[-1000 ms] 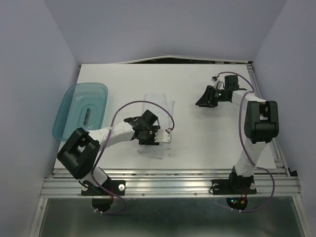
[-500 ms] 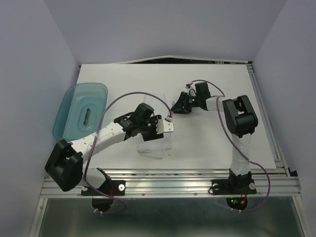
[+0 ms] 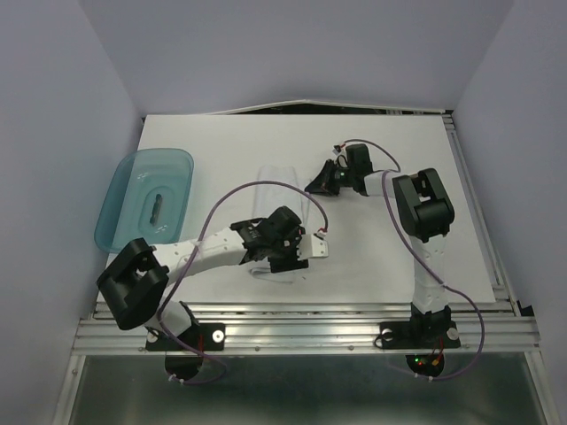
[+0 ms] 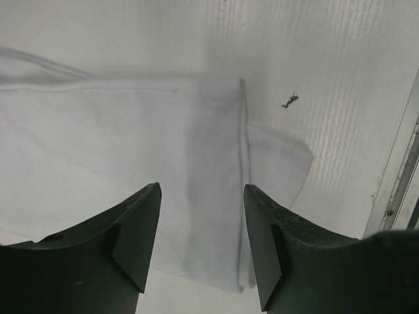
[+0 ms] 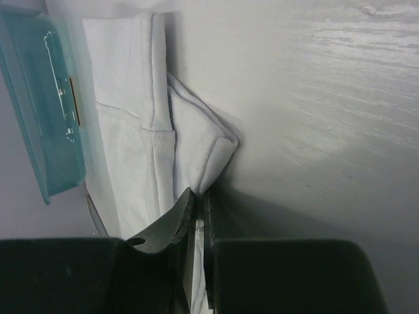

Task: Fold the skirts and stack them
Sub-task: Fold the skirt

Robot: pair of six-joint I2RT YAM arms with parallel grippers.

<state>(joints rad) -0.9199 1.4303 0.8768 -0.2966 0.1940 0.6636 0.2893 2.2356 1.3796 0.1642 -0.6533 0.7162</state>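
The skirt [image 3: 280, 189] lies at mid-desk [image 3: 390, 248], its long axis running from far to near. In the left wrist view its hemmed corner [image 4: 278, 163] faces the desk's near rail, and bare desk lies open to the right. The teal tray [image 3: 125, 181] sits well apart to the left. The left gripper [image 3: 289, 258] hovers over the near end, fingers [image 4: 134, 235] spread wide and holding nothing. The right gripper [image 3: 318, 185] is at the far right corner, fingers [image 5: 171, 226] pinched narrow on a fold of cloth.

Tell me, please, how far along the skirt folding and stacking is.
Done: the skirt already lies partly doubled, one layer over another. In hand: the right end effector pinches its edge; the left end effector hovers open above it. Left: finishing the fold and stacking; no stack shows yet.
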